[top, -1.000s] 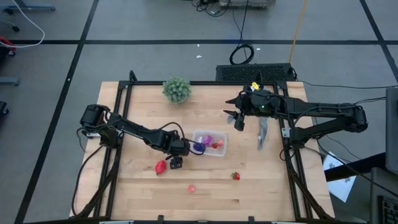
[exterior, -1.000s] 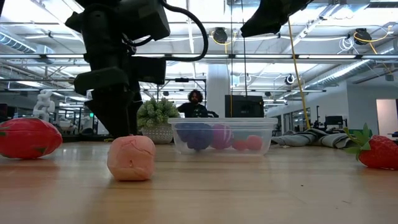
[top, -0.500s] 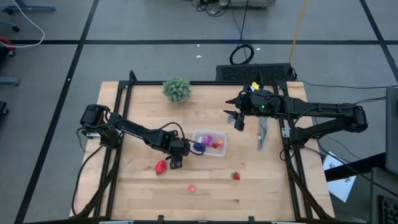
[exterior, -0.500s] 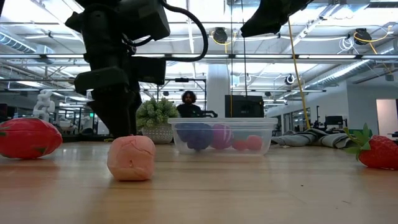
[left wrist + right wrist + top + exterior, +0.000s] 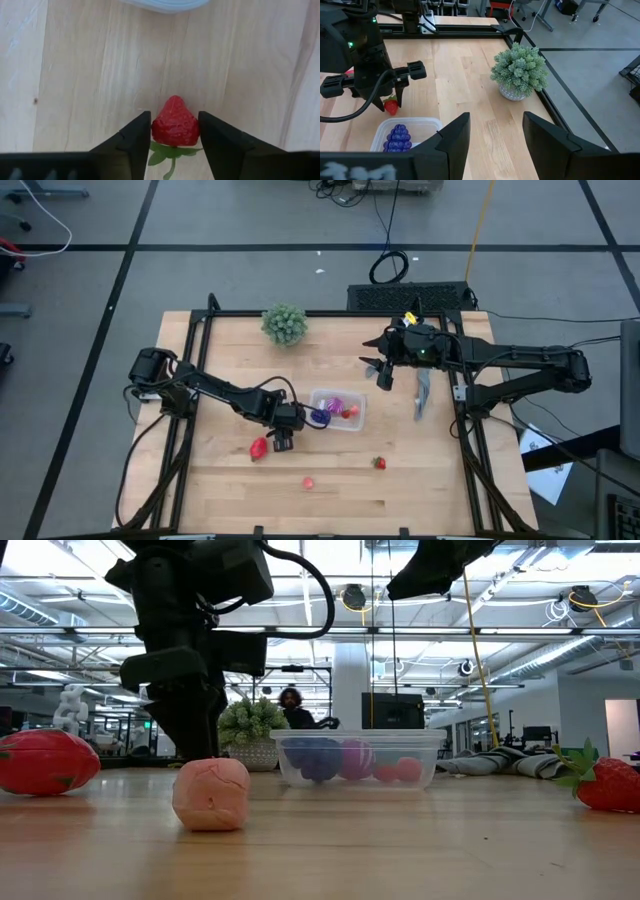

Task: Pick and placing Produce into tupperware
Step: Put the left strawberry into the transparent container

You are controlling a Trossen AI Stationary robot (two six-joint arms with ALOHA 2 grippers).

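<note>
Nearest in the low view, the pink piece (image 5: 211, 793) is sitting on the desk (image 5: 400, 850), with a dragon fruit at the left edge and a strawberry (image 5: 608, 783) at the right; none of these is shifting against the earlier frames.

Change since a second ago: the left end effector (image 5: 174, 131) is closing. Its fingers (image 5: 132, 135) are now standing tight against both sides of a second strawberry (image 5: 175, 123), which is lying on the wood beside the tupperware (image 5: 337, 411). Contact looks firm in the left wrist view, though whether the berry is lifting I cannot tell. In the high view the left arm is not moving visibly.

The tupperware is sitting mid-desk, holding the purple grape cluster (image 5: 313, 757), a magenta ball (image 5: 357, 758) and small red pieces (image 5: 398, 770).

The right end effector (image 5: 379, 370) is hovering above the far right part of the desk, fingers apart and holding nothing, unchanged.

Farther back, the green plant (image 5: 285, 323) is standing near the desk's far edge and a grey cloth (image 5: 505, 763) is lying at the right. In the room beyond, under bright ceiling lights, a person (image 5: 291, 708) is drifting leftwards behind the plant.
</note>
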